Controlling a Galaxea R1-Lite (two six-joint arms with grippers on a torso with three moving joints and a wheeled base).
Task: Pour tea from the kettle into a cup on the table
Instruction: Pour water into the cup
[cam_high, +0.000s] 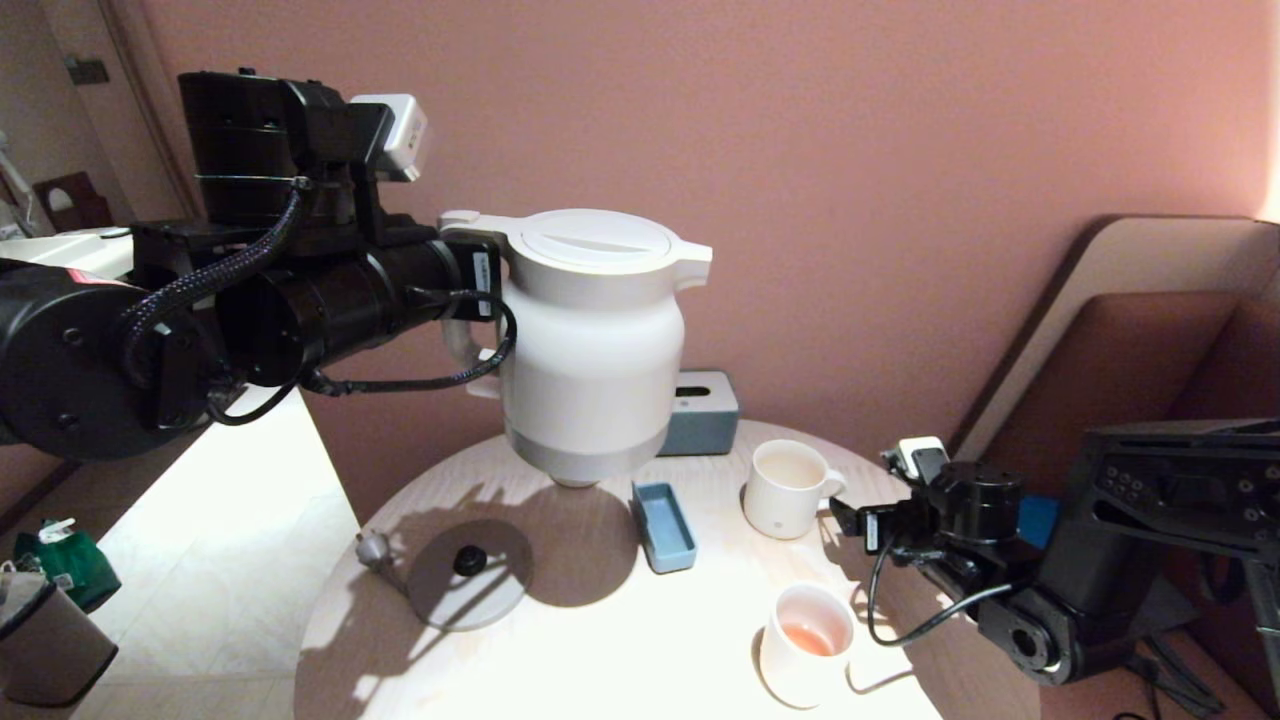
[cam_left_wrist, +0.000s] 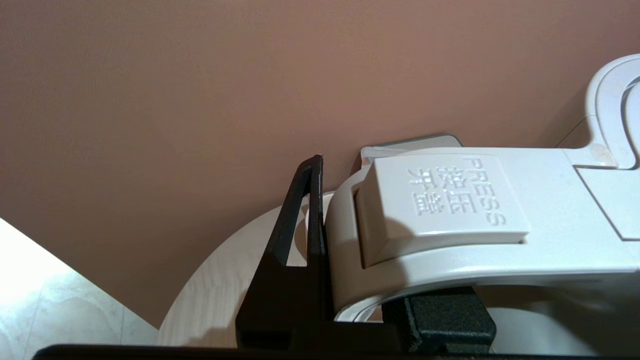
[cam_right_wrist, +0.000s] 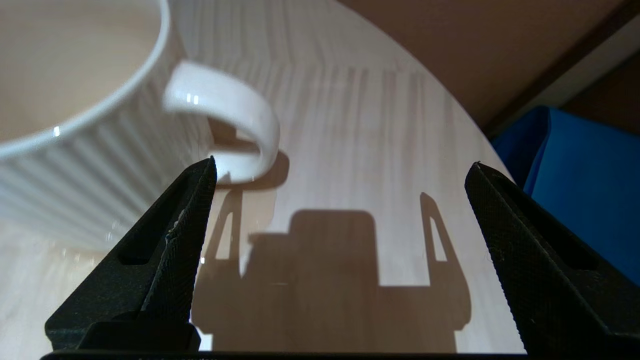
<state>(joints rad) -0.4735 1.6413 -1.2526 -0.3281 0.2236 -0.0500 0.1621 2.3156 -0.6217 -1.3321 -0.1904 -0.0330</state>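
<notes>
Head view: left claw (cam_high: 478, 285) clamps kettle (cam_high: 592, 340) handle, bulky, likely heavy. Right claw (cam_right_wrist: 340, 172) gapes empty beside cup (cam_right_wrist: 85, 125); fragile, take its loop.

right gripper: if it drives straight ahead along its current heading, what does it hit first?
Probably the cup's handle: the open right gripper points just beside it over the table. Depth is unclear, so it might slip past.

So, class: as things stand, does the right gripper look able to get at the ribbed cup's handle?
Probably yes. The right gripper is open beside the cup, whose handle faces it across bare table, with nothing between.
</notes>
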